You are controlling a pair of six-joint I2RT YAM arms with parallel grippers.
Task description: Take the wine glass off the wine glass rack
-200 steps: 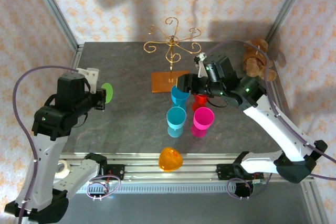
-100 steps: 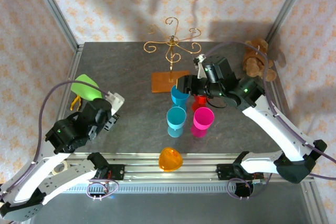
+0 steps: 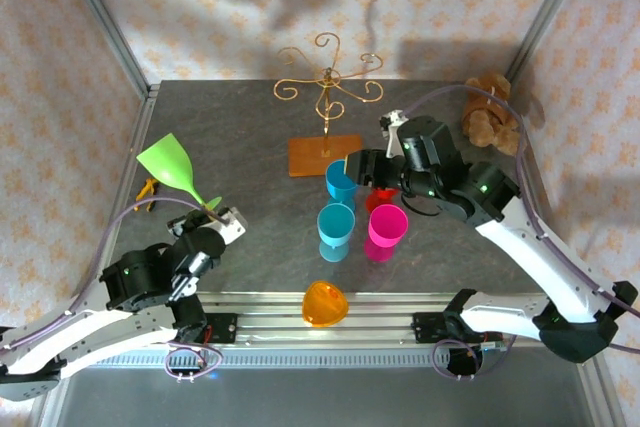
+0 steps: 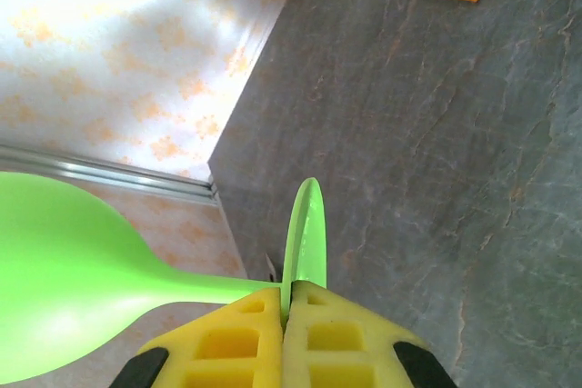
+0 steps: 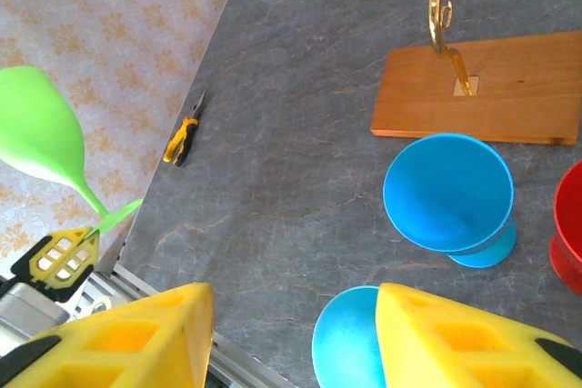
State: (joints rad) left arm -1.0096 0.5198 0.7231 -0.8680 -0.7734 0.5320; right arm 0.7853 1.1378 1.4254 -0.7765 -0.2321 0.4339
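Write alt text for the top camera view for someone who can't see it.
The left gripper holds a green wine glass, tilted, over the left side of the table, clear of the bare gold rack. The right gripper hovers above coloured cups near the rack's base.

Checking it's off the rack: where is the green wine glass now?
Top view, left side of the table: the green wine glass is gripped at its foot by the left gripper, far from the wine glass rack.

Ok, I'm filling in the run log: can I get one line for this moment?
left claw: shut on green wine glass foot | right claw: open over blue cups | wine glass rack: holds no glass
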